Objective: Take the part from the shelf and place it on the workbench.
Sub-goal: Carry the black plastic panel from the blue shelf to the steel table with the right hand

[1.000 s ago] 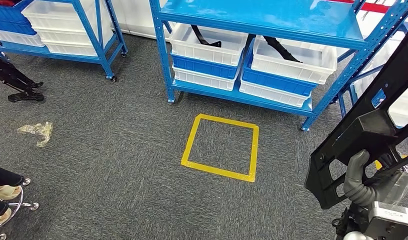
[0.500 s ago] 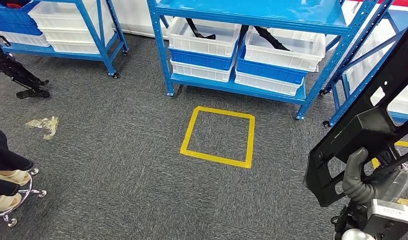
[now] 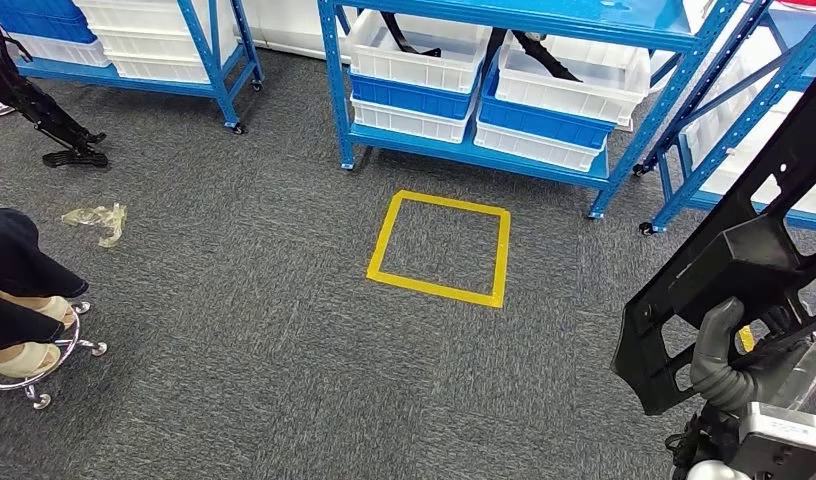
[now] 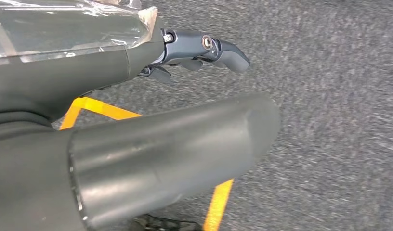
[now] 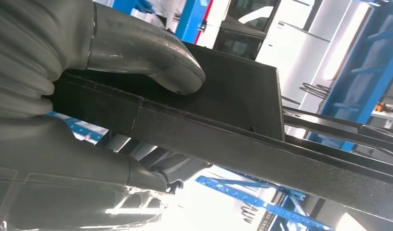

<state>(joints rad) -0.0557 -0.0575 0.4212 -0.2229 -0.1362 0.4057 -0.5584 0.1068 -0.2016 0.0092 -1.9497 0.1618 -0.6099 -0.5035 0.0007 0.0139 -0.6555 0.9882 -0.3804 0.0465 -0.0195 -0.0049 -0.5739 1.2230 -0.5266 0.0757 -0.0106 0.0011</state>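
Black ribbed plastic part (image 3: 744, 250), right robot hand (image 3: 729, 360) gripping

A black part (image 3: 744, 250) is held by the grey right hand (image 3: 729, 365). A yellow square (image 3: 440, 248) is marked on speckled grey carpet (image 3: 234, 300); blue shelf (image 3: 504, 150), white bins (image 3: 569, 85).

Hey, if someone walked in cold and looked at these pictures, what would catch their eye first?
Probably the long black part rising along the right edge, gripped low by the robot's right hand. Next, the yellow tape square on the grey carpet mid-floor, in front of the blue shelf holding white and blue bins.
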